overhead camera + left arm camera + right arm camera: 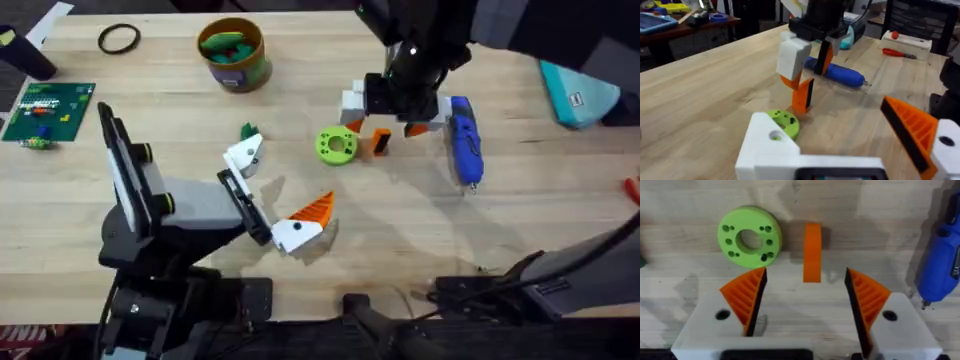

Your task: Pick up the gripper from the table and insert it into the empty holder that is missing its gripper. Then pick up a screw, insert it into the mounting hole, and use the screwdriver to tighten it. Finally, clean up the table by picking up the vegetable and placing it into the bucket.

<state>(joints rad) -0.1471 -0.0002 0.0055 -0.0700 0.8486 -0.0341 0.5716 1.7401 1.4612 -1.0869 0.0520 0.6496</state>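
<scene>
The gripper (812, 251), a small orange piece, lies on the table (520, 230) just beside the green disc (337, 145), between the disc and the screwdriver (465, 152). The right gripper (805, 297) hangs over it with its jaws wide, holding nothing; the piece lies just ahead of the gap between them. The left gripper (272, 193) is near the disc, also spread wide and empty; one finger has an orange pad, the other is a bare white holder (243, 157). The vegetable (247, 130) sits by that holder. The bucket (233, 54) stands well beyond the disc.
</scene>
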